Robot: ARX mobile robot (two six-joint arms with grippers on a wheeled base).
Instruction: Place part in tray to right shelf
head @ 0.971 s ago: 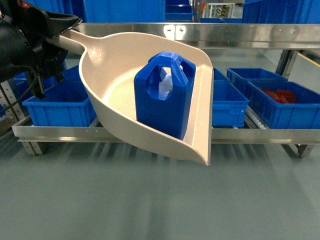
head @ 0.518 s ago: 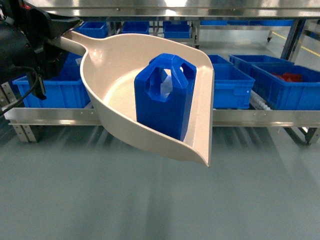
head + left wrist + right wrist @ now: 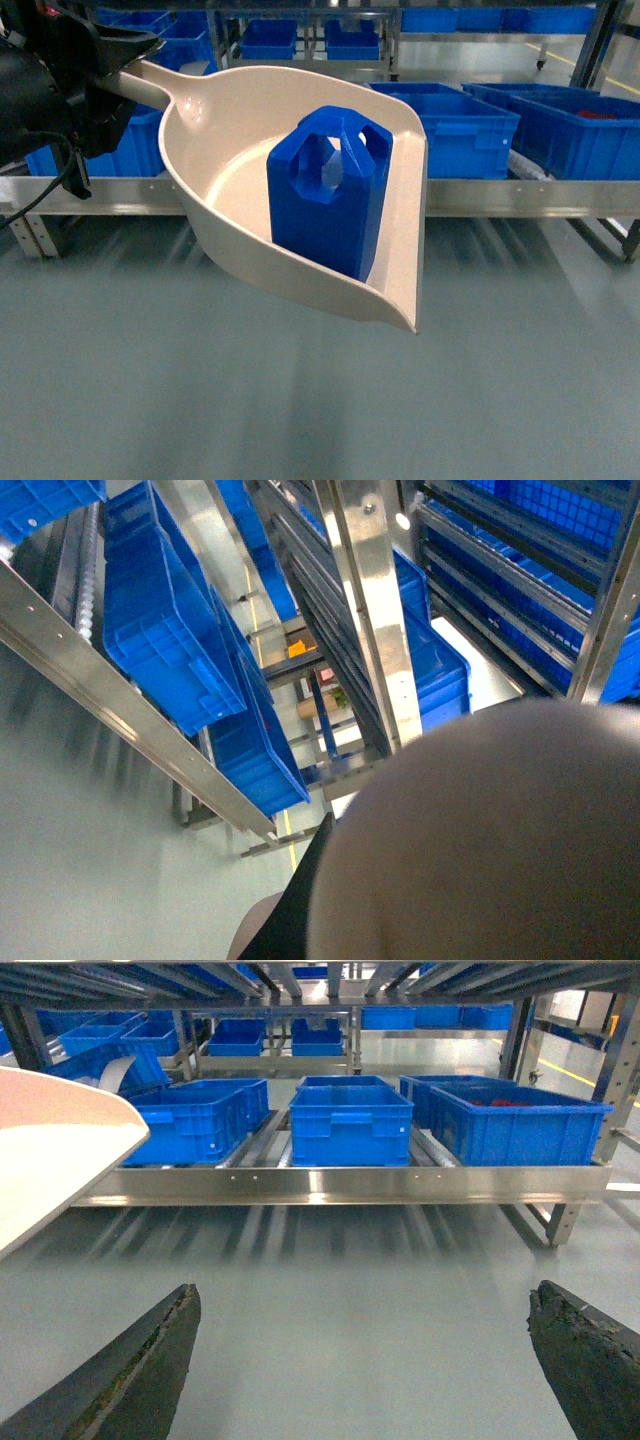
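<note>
The beige tray (image 3: 230, 150) hangs in the air in the middle of the head view, tilted, with its lip to the right. The blue part (image 3: 325, 195) stands upright inside it against the lip wall. My left gripper (image 3: 110, 60) is shut on the tray's handle at the upper left. In the left wrist view the tray's underside (image 3: 480, 830) fills the lower right beside one dark finger (image 3: 300, 900). My right gripper (image 3: 362, 1295) is open over bare floor and holds nothing. The right shelf (image 3: 340, 1182) shows its steel front rail (image 3: 520, 197) beyond the tray.
Large blue crates (image 3: 465, 125) sit on the rack's rollers, one at the right (image 3: 515, 1120) holding red pieces. More racks and crates (image 3: 170, 630) rise behind. Grey floor (image 3: 320, 400) lies between me and the rack. A rack leg (image 3: 560, 1222) stands at the right.
In the head view the rack and crates have slid upward, and the upper rail has left the top of the view. Tray and part keep the same place in view.
</note>
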